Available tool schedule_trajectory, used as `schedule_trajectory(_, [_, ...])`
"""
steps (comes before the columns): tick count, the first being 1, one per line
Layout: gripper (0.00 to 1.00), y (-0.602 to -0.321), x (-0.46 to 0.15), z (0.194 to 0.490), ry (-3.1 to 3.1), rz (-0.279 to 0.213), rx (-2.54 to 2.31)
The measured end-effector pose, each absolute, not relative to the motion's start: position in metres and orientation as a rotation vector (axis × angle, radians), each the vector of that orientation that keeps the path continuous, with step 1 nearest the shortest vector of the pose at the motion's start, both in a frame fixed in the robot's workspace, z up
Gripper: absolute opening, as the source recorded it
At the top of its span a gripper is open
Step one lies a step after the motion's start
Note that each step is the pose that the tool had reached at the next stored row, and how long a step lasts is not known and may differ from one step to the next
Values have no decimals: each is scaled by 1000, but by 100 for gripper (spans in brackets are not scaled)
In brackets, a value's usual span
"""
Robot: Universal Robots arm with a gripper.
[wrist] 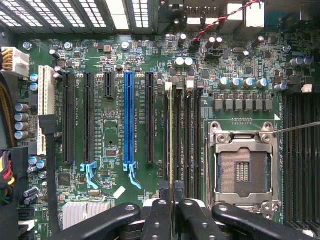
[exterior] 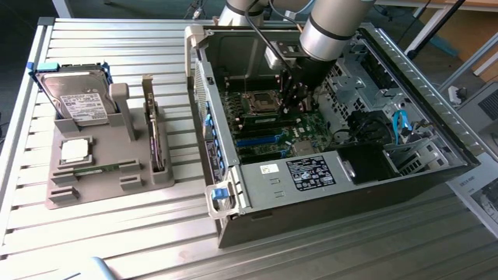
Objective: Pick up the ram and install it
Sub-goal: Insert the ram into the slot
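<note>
My gripper [wrist: 172,191] is shut on the ram [wrist: 170,130]. In the wrist view the ram is edge-on, a thin green-gold strip running away from the fingertips. It lies along one of the dark memory slots [wrist: 181,140] between the long black expansion slot and the open CPU socket [wrist: 243,167]. I cannot tell whether it is touching the slot. In the exterior view the gripper [exterior: 292,99] reaches down into the open computer case [exterior: 233,192], over the motherboard [exterior: 272,131]. Another ram stick [exterior: 97,170] lies flat in the grey holder [exterior: 109,186] at the exterior view's left.
The holder also carries a hard drive [exterior: 74,99], a square silver processor [exterior: 74,150] and an upright expansion card [exterior: 155,143]. A blue expansion slot [wrist: 129,120] and black slots lie beside the memory slots. Cables and drive bays crowd the case's right side [exterior: 397,134].
</note>
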State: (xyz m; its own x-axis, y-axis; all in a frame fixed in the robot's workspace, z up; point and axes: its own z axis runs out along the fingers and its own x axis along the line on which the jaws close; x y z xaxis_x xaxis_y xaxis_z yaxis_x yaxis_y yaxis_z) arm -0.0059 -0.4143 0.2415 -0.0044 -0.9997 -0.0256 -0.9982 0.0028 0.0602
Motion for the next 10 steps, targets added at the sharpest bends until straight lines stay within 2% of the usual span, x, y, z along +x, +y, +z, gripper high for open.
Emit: schedule_trajectory(10, [12, -415, -6, 240, -2207, -95, 2199])
